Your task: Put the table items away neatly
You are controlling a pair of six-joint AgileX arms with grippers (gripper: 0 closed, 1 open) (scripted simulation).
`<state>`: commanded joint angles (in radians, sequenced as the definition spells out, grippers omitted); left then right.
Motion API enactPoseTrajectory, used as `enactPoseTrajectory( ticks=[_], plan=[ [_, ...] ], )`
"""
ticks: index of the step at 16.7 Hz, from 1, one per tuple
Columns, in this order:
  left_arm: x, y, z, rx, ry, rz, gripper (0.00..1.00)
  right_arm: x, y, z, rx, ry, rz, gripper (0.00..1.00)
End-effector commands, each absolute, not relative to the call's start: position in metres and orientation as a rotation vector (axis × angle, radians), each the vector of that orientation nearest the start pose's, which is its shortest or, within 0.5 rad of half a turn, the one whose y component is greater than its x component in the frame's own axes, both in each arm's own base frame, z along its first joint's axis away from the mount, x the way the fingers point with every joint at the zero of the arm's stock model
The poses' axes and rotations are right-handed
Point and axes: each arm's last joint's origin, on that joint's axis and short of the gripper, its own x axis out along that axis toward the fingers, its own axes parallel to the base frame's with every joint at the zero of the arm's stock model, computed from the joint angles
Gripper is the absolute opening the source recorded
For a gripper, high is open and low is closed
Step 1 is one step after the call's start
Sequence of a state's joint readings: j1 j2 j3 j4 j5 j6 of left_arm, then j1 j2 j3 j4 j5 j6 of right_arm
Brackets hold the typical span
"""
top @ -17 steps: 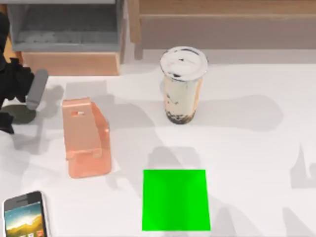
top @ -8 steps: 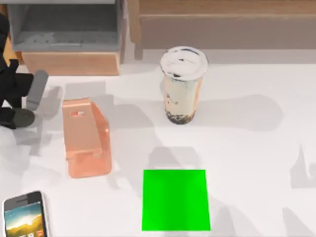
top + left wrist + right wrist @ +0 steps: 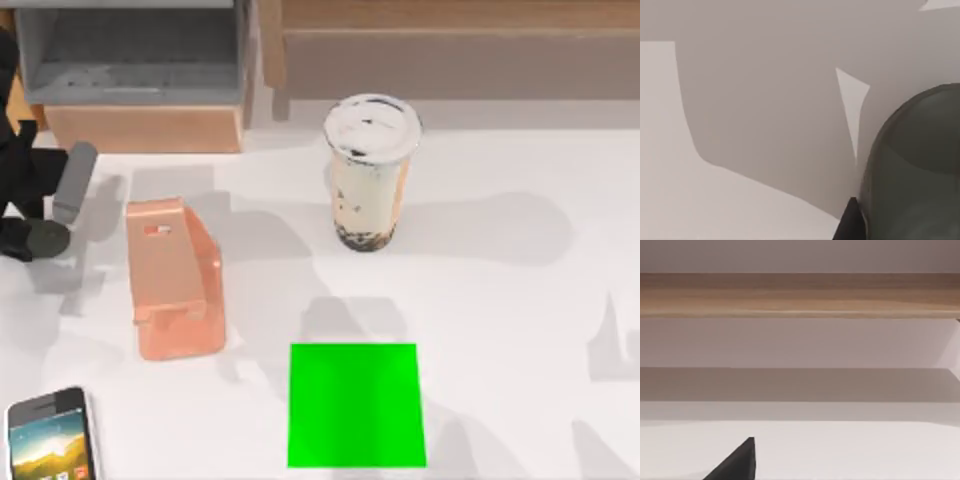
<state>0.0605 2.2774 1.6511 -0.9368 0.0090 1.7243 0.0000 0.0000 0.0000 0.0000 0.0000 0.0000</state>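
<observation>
A dark grey oval mouse [image 3: 47,237] lies at the table's [image 3: 500,300] far left edge. My left gripper [image 3: 45,213] is over it, closed on the mouse, with a dark fingertip against its side. Up close, the mouse [image 3: 915,170] sits right beside a dark fingertip [image 3: 852,223]. The smartphone [image 3: 50,437] lies flat at the front left corner, screen up. The milk-tea cup [image 3: 369,172] stands upright at the back centre. A dark part of my right gripper [image 3: 736,464] hangs over bare table, facing a wooden ledge.
A salmon-pink stand [image 3: 172,282] sits right of the mouse, and a bright green square [image 3: 355,404] lies at the front centre. A grey open box [image 3: 130,60] and a wooden shelf [image 3: 450,45] line the back edge.
My left gripper has come down and slightly forward onto the mouse, covering more of it. In the last half second it has hardly moved. Everything else is still.
</observation>
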Motion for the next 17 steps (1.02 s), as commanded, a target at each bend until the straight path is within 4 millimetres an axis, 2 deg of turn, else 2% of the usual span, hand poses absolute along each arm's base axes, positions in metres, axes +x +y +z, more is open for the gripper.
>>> enactPoseTrajectory(
  ticks=[4,10,12,17],
  plan=[
    [0.430,0.030,0.125,1.264,1.169,-1.263,0.00,0.106,-0.001,0.160,0.000,0.000,0.000,1.00],
    [0.429,0.028,0.194,1.263,1.175,-1.284,0.00,0.106,-0.001,0.160,0.000,0.000,0.000,1.00],
    [0.427,0.029,0.210,1.263,1.172,-1.270,0.00,0.106,-0.001,0.160,0.000,0.000,0.000,1.00],
    [0.428,0.029,0.212,1.262,1.173,-1.268,0.00,0.106,-0.001,0.160,0.000,0.000,0.000,1.00]
  ],
)
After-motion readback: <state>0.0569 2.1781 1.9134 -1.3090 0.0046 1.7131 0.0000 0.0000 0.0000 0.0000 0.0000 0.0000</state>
